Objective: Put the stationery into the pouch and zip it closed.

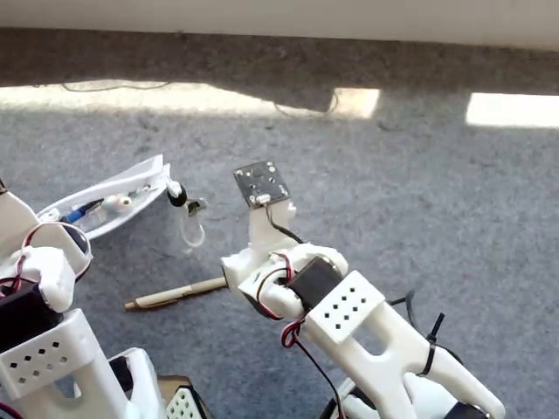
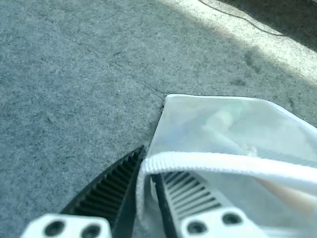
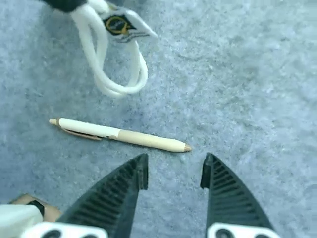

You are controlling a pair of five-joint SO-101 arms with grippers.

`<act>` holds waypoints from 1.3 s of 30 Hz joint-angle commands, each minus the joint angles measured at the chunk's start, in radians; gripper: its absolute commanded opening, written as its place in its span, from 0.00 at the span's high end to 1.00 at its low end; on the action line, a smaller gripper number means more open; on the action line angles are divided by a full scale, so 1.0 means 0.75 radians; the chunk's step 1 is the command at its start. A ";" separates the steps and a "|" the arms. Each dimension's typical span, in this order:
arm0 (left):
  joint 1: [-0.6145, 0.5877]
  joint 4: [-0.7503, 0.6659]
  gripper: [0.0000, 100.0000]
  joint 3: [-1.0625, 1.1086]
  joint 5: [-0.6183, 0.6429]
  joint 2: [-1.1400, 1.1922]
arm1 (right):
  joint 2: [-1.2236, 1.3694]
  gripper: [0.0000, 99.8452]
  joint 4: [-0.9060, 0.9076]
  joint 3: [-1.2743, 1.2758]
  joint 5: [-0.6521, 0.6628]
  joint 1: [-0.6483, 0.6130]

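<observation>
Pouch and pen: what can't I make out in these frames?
pouch contents: too small in high view, blurred in left wrist view.
pen, one end: behind the right arm, high view.
pouch, far end: cut off by left wrist view's edge.

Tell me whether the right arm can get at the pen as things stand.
Probably yes. The right gripper hangs open just short of the pen, with bare carpet between them; the pouch's cord loop lies beyond the pen.
</observation>
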 commanded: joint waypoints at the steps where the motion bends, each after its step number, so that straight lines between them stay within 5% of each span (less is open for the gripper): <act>1: -0.030 -0.027 0.99 -0.007 0.016 -0.034 | 0.003 0.83 -0.001 -0.071 -0.203 -0.015; 13: -0.028 -0.027 0.99 -0.007 0.016 -0.030 | 0.019 0.83 -0.028 -0.062 -0.475 -0.069; 30: -0.024 -0.027 0.99 -0.005 0.014 -0.030 | 0.635 0.83 -0.357 -0.183 -0.884 -0.120; 39: -0.024 -0.027 0.99 -0.005 0.012 -0.030 | 0.848 0.83 -0.420 -0.234 -0.910 -0.116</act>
